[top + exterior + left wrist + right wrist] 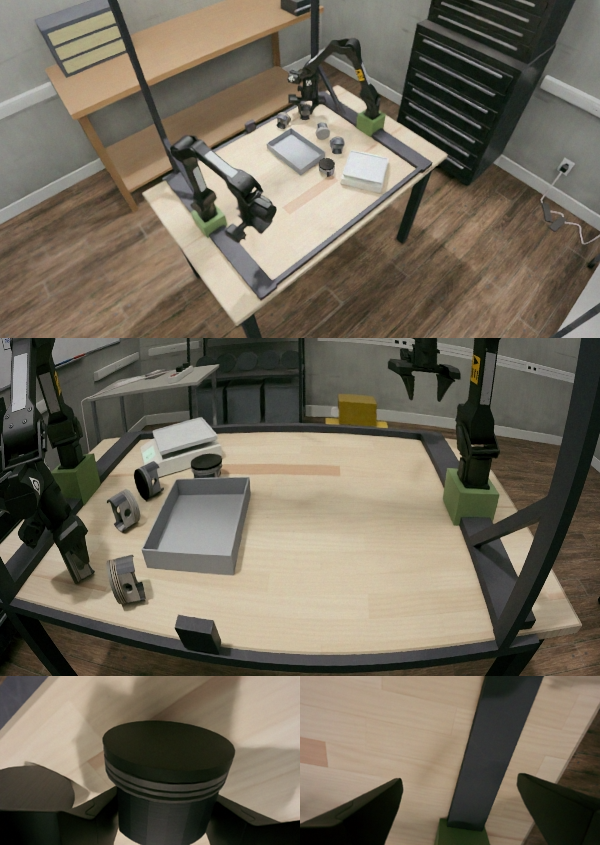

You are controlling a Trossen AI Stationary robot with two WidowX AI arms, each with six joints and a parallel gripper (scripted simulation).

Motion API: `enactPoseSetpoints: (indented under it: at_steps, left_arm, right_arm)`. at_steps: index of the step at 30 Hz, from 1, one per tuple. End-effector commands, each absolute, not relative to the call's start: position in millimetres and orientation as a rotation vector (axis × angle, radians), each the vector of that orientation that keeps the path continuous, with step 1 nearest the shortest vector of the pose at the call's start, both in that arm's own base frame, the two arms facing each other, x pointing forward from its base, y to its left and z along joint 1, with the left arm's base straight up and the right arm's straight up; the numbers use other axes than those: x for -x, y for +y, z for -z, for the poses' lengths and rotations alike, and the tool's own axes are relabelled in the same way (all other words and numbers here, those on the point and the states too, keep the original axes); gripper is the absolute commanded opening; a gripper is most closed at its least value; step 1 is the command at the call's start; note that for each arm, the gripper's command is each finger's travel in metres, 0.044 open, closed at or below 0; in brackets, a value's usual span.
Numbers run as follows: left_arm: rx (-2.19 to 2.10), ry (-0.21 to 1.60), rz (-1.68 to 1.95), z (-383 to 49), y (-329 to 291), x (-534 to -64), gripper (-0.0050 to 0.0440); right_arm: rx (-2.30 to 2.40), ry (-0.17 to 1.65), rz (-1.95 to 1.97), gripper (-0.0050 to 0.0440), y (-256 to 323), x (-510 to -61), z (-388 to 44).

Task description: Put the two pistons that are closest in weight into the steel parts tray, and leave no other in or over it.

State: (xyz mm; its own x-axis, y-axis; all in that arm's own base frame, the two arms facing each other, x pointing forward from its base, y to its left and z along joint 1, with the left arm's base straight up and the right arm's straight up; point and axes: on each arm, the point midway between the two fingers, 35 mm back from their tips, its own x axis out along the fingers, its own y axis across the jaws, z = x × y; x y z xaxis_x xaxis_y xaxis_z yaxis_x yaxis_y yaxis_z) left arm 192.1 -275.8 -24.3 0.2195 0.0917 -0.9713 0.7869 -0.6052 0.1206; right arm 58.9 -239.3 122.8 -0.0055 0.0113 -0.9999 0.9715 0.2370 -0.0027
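Gripping a dark, ring-grooved, flat-topped piston (304, 112) (167, 751), the left hand (309, 106) (83, 577) (160, 791) stands closed on it, the right hand (246, 232) (425, 397) (459, 781) wide and empty.

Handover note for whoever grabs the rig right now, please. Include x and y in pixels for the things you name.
Left gripper (305, 109) (82, 575) (167, 796): shut on a piston (305, 112) (167, 751).
Right gripper (252, 233) (425, 399) (460, 777): open, nothing held.
Four other pistons (322, 131) (125, 580) (35, 785): on the table, outside the tray (295, 150) (195, 523). Scale (365, 170) (185, 436): bare.
Done: tray has none.
Left: both closest-weight pistons into tray; weights not visible here.
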Motion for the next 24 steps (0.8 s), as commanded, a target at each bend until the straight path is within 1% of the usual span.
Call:
enactPoseSetpoints:
  at_steps: [1, 24]
  left_arm:
    - [-1.864, 0.788, 1.418, 18.7, -278.4, -195.9, 0.0158]
    - [-1.859, 0.782, 1.414, 17.1, -280.6, -196.5, 0.0158]
  right_arm:
    - [-1.013, 1.299, 1.034, 0.04, -244.4, -61.3, -131.3]
    - [-1.013, 1.299, 1.034, 0.04, -244.4, -61.3, -131.3]
